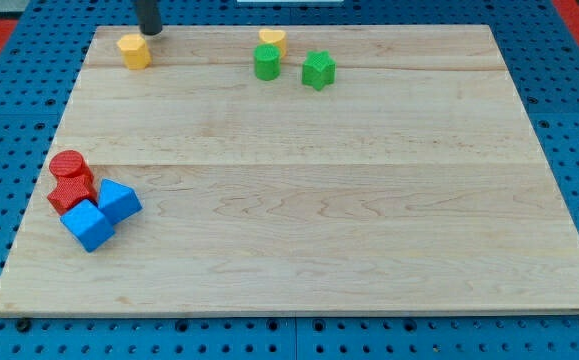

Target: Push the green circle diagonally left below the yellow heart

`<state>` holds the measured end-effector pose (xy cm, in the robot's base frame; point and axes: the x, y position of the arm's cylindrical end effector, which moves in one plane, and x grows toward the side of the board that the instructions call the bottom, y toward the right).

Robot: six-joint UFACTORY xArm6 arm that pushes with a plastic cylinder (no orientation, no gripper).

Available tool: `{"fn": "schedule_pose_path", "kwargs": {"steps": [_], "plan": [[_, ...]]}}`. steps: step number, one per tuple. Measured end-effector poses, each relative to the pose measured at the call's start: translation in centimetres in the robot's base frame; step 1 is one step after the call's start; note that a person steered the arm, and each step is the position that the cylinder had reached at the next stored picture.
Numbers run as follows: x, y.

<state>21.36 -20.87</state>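
Observation:
The green circle (266, 62) stands near the board's top edge, just below and slightly left of the yellow heart (273, 40), touching it or nearly so. A green star (318, 69) lies to their right. My tip (150, 31) is at the view's top left, just above and right of a yellow hexagon-like block (134, 50), far to the left of the green circle.
At the view's lower left a cluster sits close together: a red cylinder (69, 165), a red star-like block (70, 191), and two blue blocks (119, 200) (88, 225). The wooden board (319, 200) rests on a blue pegboard table.

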Motion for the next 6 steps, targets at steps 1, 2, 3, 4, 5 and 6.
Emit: {"fn": "schedule_pose_path", "kwargs": {"steps": [1,2,3,4,5,6], "plan": [[6.0,-0.3],[10.6,-0.4],[10.9,3.2],[14.3,16.0],[15.2,30.7],[11.8,40.0]]}}
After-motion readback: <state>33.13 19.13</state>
